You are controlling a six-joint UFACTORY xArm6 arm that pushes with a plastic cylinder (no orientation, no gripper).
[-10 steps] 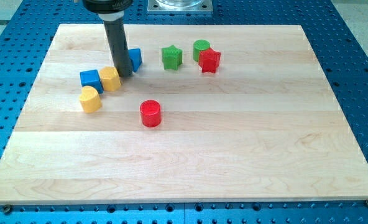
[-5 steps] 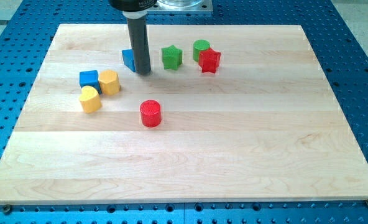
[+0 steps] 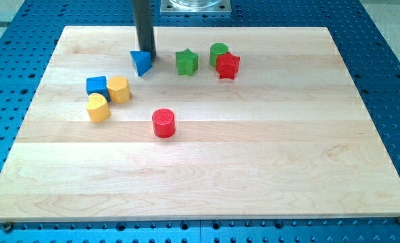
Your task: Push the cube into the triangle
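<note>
The blue cube [image 3: 97, 86] sits at the board's left, touching a yellow hexagonal block [image 3: 119, 89] on its right. The blue triangle [image 3: 141, 63] lies up and to the right of them, toward the view's top. My tip [image 3: 146, 55] is just behind the triangle's upper right edge, touching or nearly touching it. The tip is well away from the cube.
A yellow rounded block [image 3: 98, 107] lies just below the cube. A red cylinder [image 3: 163, 123] stands near the middle. A green star [image 3: 186, 62], a green cylinder [image 3: 219, 51] and a red star cluster at the top centre. The wooden board [image 3: 267, 155] lies on a blue perforated table.
My tip moved from between the yellow hexagonal block and the triangle, round the triangle's right side, up to behind it. The triangle shifted slightly. The cube stayed put.
</note>
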